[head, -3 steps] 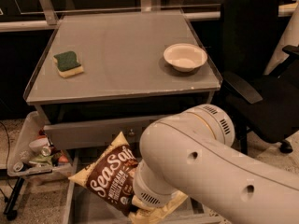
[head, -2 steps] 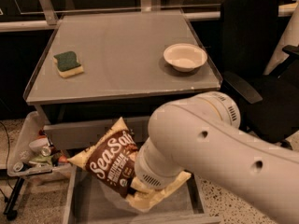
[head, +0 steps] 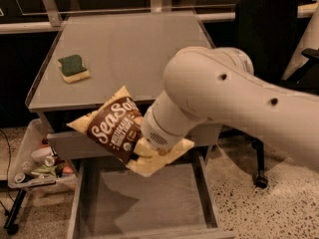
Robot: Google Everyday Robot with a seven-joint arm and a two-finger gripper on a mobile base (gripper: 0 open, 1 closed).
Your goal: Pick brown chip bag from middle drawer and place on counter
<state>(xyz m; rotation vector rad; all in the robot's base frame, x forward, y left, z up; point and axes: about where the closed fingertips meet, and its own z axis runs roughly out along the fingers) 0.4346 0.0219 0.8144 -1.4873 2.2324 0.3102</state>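
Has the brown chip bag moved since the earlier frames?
Yes. The brown chip bag has risen out of the middle drawer and now overlaps the front edge of the counter, carried at the gripper beneath the wrist of the arm.

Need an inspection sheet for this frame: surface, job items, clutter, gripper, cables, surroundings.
Surface: counter, flat grey top, sponge on its left part.
Job's things: brown chip bag is held up in the air over the open middle drawer, in front of the counter's front edge, not yet on the counter.
Clutter: green-and-yellow sponge.
Grippers: gripper is at the arm's end, against the bag's lower right, mostly hidden by the wrist.
Cables: thin dark cord at the far left, probably a cable.
Surroundings: black office chair to the right; tray of small items low on the left.
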